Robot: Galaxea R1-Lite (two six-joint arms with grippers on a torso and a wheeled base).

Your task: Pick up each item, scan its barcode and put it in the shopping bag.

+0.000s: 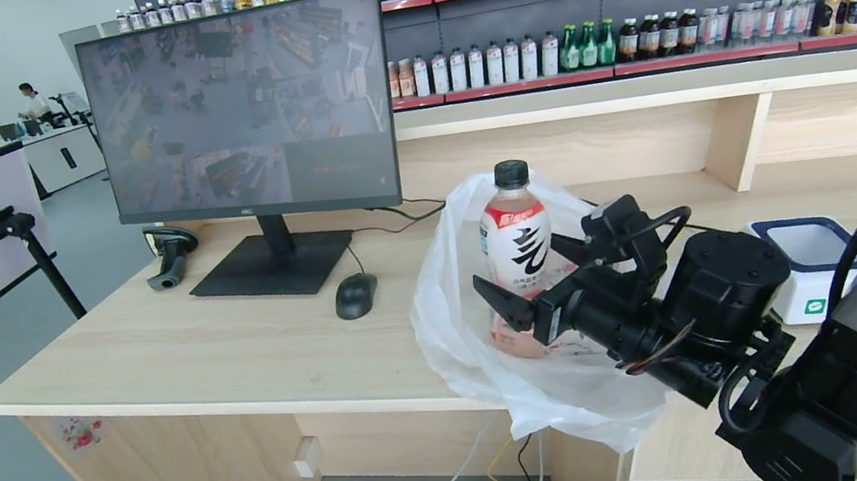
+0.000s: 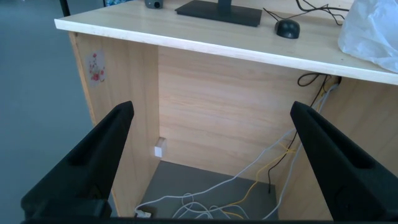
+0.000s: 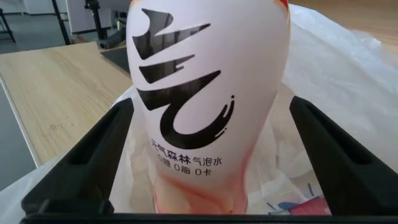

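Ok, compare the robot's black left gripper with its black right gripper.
The black left gripper has nothing between its fingers; the black right gripper straddles the pink black-capped plastic bottle. The left one sits low, facing the open space under the light wooden counter; the right one is above the countertop at the white plastic bag. Both are open.

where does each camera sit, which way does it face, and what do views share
Head view: on the robot's head, facing forward and down at the counter, monitor and bottle in the shopping bag; right arm and right end effector show.
Left wrist view: low before the counter, facing its open underside and cables; the open left end effector frames it.
Right wrist view: close on the bottle, between its open end effector's sides, bag behind.
Shared: head and right wrist views both show bottle and bag; head and left wrist, the mouse.
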